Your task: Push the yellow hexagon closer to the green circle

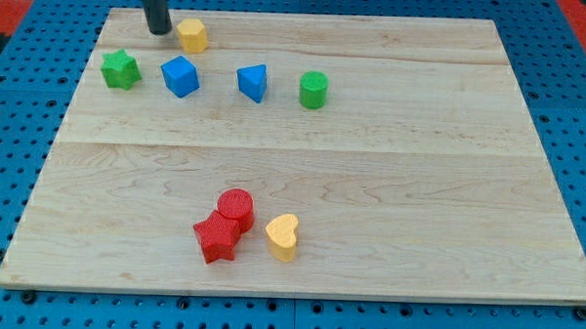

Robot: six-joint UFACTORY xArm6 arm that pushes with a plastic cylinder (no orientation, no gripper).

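Yellow hexagon [192,34] sits near the surface's [370,187] top edge, toward the view's left. My tip [159,29] stands just beside it on its left, very close or touching; contact cannot be confirmed. No pincer on this rig, only the rod, so there is no spread or pressed state to record.

Green circle [313,90] lies to the right and lower down, well apart from the hexagon. Blue triangle [253,82] and blue cube [180,76] sit in the same row as the circle, with a green star [120,69] at the row's left end. Red circle [236,207], red star [217,239] and yellow heart [283,235] are grouped near the bottom, out of the way.

Risks, as judged:
- A push straight right would run the hexagon along the top edge, passing above the circle.
- Off-centre contact could spin the hexagon off the rod.
- A steep diagonal could catch the blue triangle and shove it into the circle.
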